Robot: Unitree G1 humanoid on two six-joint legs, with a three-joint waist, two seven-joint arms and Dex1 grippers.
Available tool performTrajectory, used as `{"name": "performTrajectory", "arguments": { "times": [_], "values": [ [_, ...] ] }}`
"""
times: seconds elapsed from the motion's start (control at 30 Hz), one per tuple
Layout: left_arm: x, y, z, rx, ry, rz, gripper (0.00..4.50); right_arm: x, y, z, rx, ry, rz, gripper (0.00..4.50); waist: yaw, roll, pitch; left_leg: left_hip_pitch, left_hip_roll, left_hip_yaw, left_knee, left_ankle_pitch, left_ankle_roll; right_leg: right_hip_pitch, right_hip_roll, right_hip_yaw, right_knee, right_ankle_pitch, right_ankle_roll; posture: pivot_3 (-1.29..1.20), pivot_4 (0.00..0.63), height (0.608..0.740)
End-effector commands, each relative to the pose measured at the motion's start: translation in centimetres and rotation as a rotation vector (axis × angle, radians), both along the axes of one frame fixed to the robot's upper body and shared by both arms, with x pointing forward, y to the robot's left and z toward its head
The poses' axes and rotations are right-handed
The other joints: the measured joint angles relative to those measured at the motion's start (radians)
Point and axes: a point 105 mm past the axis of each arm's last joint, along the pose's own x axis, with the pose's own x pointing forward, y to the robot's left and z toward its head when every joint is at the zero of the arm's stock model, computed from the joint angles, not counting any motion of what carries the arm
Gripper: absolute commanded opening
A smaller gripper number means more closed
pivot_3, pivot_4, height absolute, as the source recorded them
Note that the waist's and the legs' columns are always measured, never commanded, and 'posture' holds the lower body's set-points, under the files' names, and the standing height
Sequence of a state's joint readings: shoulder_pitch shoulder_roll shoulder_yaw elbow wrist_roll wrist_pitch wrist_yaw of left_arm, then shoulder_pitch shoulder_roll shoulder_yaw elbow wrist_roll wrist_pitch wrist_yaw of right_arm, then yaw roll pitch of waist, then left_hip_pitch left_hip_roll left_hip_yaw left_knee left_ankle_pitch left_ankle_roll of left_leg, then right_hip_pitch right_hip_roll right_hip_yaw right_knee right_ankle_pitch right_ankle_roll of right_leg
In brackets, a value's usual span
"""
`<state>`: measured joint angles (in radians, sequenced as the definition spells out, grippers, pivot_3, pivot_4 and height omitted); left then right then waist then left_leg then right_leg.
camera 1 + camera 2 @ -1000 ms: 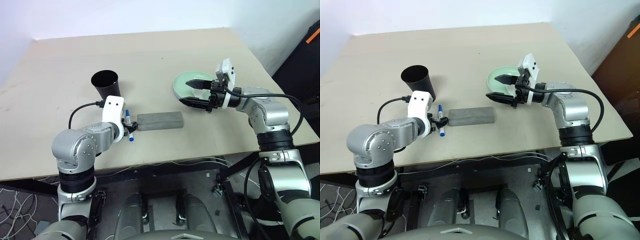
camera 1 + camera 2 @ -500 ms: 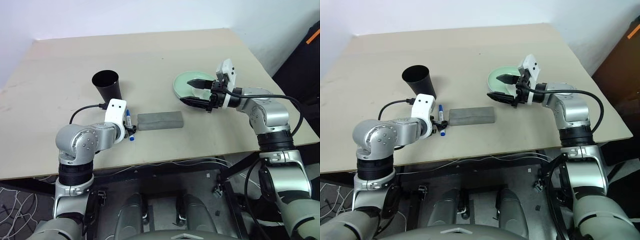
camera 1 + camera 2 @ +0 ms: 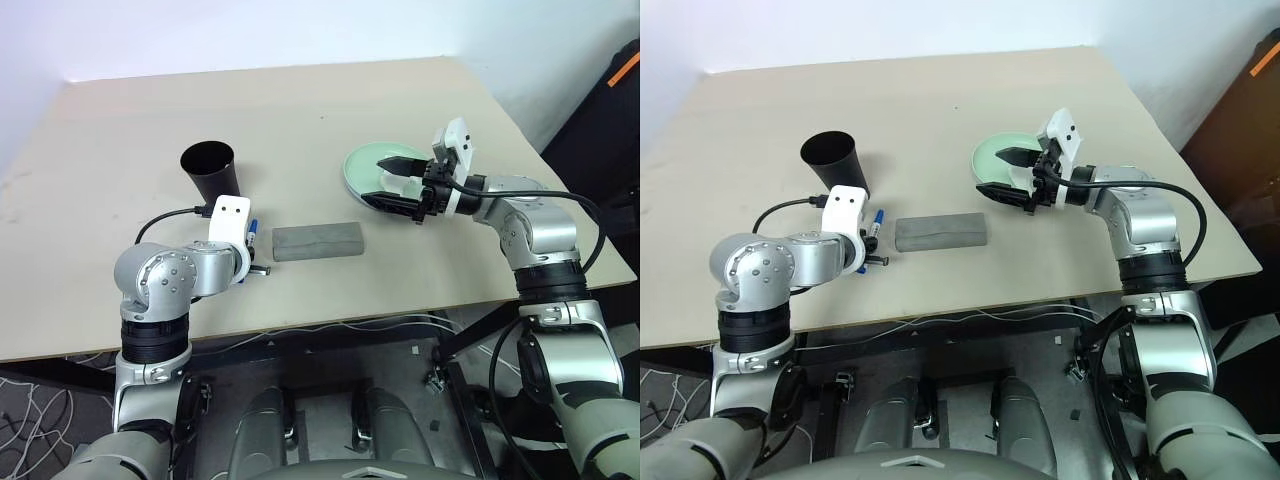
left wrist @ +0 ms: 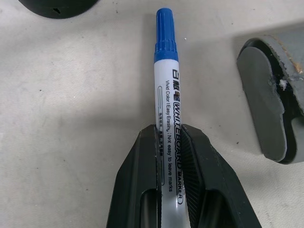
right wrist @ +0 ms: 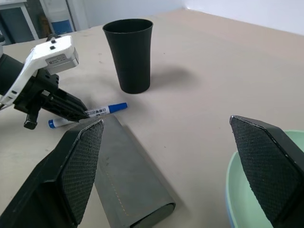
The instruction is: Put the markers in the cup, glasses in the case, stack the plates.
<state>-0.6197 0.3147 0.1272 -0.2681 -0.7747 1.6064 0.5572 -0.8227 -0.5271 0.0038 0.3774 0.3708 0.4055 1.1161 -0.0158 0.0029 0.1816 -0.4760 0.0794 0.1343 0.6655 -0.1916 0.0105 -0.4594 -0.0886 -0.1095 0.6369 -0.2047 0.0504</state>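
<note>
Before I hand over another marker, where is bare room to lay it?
Free: the wide stretch between the cup and the green plate, and the table behind both. Crowded: the near strip, where the left pincer grips the blue marker beside the case.

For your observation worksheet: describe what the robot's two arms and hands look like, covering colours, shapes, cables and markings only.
Both arms are rounded silver-grey metal segments with black joint bands. Each wrist carries a white block-shaped camera housing, with a black cable looping along the forearm. The left hand and right hand each have two black fingers with finely ribbed or cross-hatched inner pads. A small label sits on the left housing.
</note>
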Motion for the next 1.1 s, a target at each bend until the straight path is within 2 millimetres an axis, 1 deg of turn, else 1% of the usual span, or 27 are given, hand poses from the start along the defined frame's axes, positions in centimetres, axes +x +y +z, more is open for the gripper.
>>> {"name": "performTrajectory", "arguments": {
  "times": [0.03,0.07,0.13,0.17,0.2,0.3,0.4,0.53,0.67,0.77,0.9,1.0,1.1],
  "values": [
    [0.2,1.3,1.2,0.08,-0.044,0.036,0.29,0.1,0.0,1.5,0.018,-0.056,-0.002,4.5,0.001,0.0,0.0,0.0,0.0,0.0,0.0,0.0,0.0,0.0,0.0,0.0,0.0,0.0,0.0,0.0,0.15,0.701],
    [0.3,0.8,1.6,0.055,-0.064,0.017,0.29,0.1,0.0,1.4,0.017,-0.056,-0.002,4.5,0.003,0.0,0.0,0.0,0.0,0.0,0.0,0.0,-0.001,-0.001,0.0,0.0,0.0,0.0,0.0,0.0,0.15,0.701],
    [0.7,-0.2,3.5,-0.017,-0.168,-0.008,0.29,0.2,0.1,1.4,0.018,-0.055,-0.003,4.5,0.009,0.0,0.0,-0.001,0.0,0.0,0.0,0.0,-0.001,0.0,0.0,0.0,-0.001,0.0,-0.001,0.0,0.15,0.701],
    [0.8,-0.2,4.2,-0.02,-0.203,-0.011,0.29,0.2,0.1,1.4,0.019,-0.056,-0.002,4.5,0.01,-0.001,0.001,-0.002,0.0,0.0,0.0,0.0,-0.001,0.0,-0.001,0.0,-0.001,0.0,-0.001,0.0,0.15,0.701],
    [0.8,-0.2,4.6,-0.018,-0.22,-0.011,0.29,0.2,0.1,1.4,0.019,-0.055,-0.002,4.5,0.01,-0.001,0.001,-0.002,0.0,0.0,0.0,0.0,-0.001,0.0,-0.001,0.0,-0.002,0.0,-0.001,0.0,0.15,0.701],
    [0.7,-1.1,5.3,-0.117,-0.257,-0.076,0.29,0.1,0.2,1.3,0.014,-0.052,0.007,4.5,0.007,-0.001,0.001,-0.003,-0.001,0.0,0.0,0.0,0.0,0.0,-0.001,0.0,-0.003,0.0,0.0,0.0,0.15,0.701],
    [0.5,-1.3,5.6,-0.116,-0.278,-0.133,0.29,0.2,0.1,1.3,0.01,-0.052,0.004,4.5,0.005,-0.001,0.001,-0.003,0.0,0.0,-0.001,0.0,-0.001,-0.001,0.0,0.0,-0.003,0.001,0.002,0.0,0.15,0.701],
    [0.6,-2.4,7.2,-0.133,-0.398,-0.226,0.29,0.2,0.1,1.4,0.013,-0.054,0.001,4.5,0.004,-0.001,0.001,-0.002,0.0,0.0,-0.001,0.0,-0.001,-0.001,0.0,0.0,-0.003,0.001,0.002,0.0,0.15,0.701],
    [0.7,-3.8,9.7,-0.19,-0.579,-0.336,0.29,0.1,0.2,1.4,0.016,-0.056,0.006,4.5,0.007,-0.001,0.001,-0.002,0.0,0.0,-0.001,0.0,-0.001,-0.001,0.0,0.0,-0.003,0.0,-0.001,0.0,0.15,0.701],
    [0.4,-4.7,12.0,-0.158,-0.776,-0.445,0.29,0.0,0.3,1.3,0.016,-0.059,0.007,4.5,0.005,-0.001,0.001,-0.002,0.0,0.001,-0.001,0.0,-0.001,-0.001,-0.001,0.0,-0.004,0.0,-0.001,0.0,0.15,0.701],
    [0.5,-4.7,14.1,-0.091,-0.96,-0.483,0.29,0.0,0.3,1.3,0.014,-0.063,0.006,4.5,0.006,-0.001,0.001,-0.003,0.0,0.002,-0.002,0.0,-0.001,-0.001,0.0,0.0,-0.004,0.0,-0.001,0.0,0.15,0.701],
    [1.2,-3.9,14.8,0.026,-1.036,-0.482,0.29,-0.1,0.4,1.3,0.014,-0.065,0.006,4.5,0.006,-0.001,0.001,-0.003,0.0,0.002,-0.002,0.0,-0.001,-0.001,0.0,0.0,-0.005,0.0,-0.001,0.0,0.15,0.701],
    [1.8,-2.9,15.5,0.04,-1.115,-0.428,0.29,-0.2,0.5,1.4,0.017,-0.07,0.011,4.5,0.006,-0.001,0.001,-0.003,0.0,0.002,-0.002,0.0,-0.001,-0.001,0.0,0.0,-0.004,0.0,-0.001,0.0,0.15,0.701]
  ]
}}
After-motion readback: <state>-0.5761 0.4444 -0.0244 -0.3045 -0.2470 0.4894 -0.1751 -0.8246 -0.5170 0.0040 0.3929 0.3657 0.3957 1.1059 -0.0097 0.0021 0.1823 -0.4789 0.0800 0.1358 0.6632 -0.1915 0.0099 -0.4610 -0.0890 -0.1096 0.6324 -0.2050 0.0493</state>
